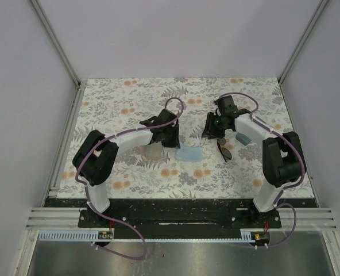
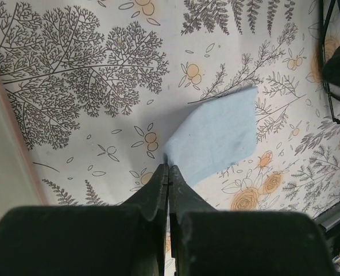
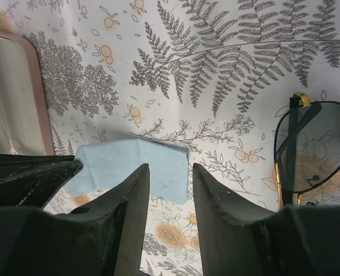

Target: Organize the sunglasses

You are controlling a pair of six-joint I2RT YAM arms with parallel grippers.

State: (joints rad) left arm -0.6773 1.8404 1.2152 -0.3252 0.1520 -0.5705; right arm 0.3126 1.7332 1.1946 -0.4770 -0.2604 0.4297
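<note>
Item: sunglasses (image 3: 316,146), one folded pair with a dark teardrop lens, a thin black wire rim and gold-coloured hinge and temple. They lie flat just right of the right pincer (image 3: 169,184) and apart from it. Right pincer: two broad matt black fingers (image 3: 132,207) with rough-moulded edges, standing apart with nothing between them. Cloth (image 3: 130,158): pale blue, thin and soft, folded to an uneven oblong with one crease. It lies flat except for its raised left end, just ahead of the right pincer's tips, showing through the gap. Left pincer (image 2: 168,169): black tapered fingers pressed together, only a hairline seam between them, their tips at the cloth's near corner. Whether that corner is actually nipped in the seam cannot be made out. From this pincer the sunglasses sit far off to the right, half hidden behind a black part. Pink case (image 3: 12,98): oblong with rounded corners, a pink rim and a smooth pale face, left of and beyond the right pincer. Grey case (image 1: 243,138): small, blue-grey and rounded, on the right pincer's right, beside the sunglasses. Table cover (image 1: 130,98): white, flat, printed with grey ferns and orange blossoms.
</note>
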